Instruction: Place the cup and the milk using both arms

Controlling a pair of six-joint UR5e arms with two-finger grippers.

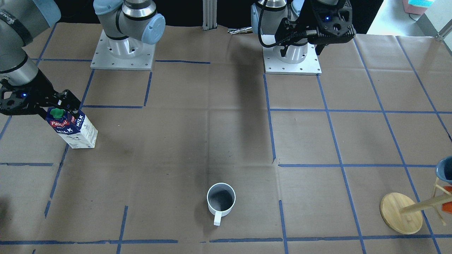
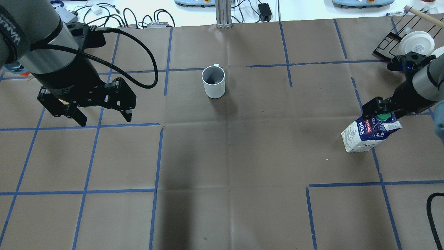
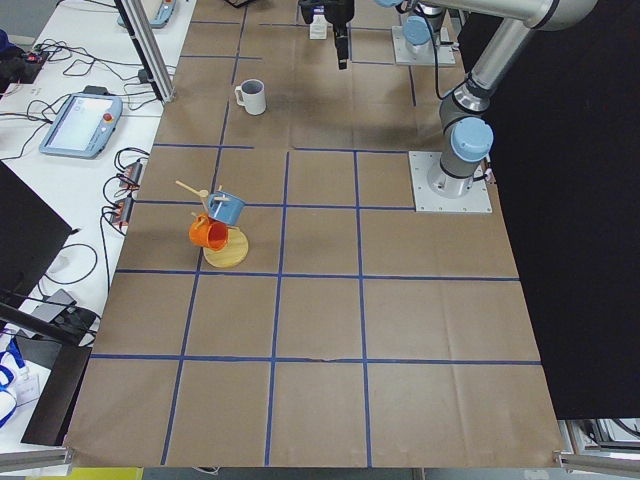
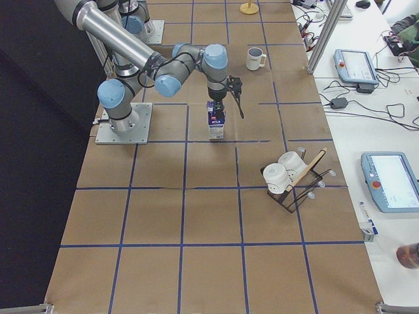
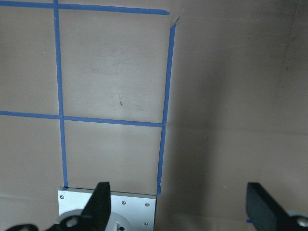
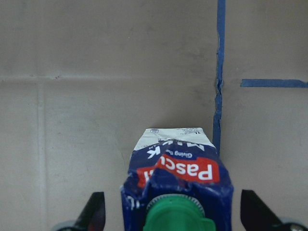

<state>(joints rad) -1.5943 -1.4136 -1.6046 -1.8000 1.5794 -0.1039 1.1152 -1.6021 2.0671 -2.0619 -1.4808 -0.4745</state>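
Near desk's right edge, milk [image 2: 368, 134] stood on paper; right gripper [image 6: 173, 214] fingers spread astride cap, not clamped. Cup [image 2: 213, 82] sat mid far edge, untouched. Left gripper [image 2: 105, 119] splayed, empty. Both placements apparently pending.

Near the desk's [image 2: 222, 156] right edge, the milk [image 6: 175, 178] has its green cap [image 6: 177, 217] cut by the wrist picture's lower edge. Any lettering on the cup's [image 2: 213, 82] side is too small to read.
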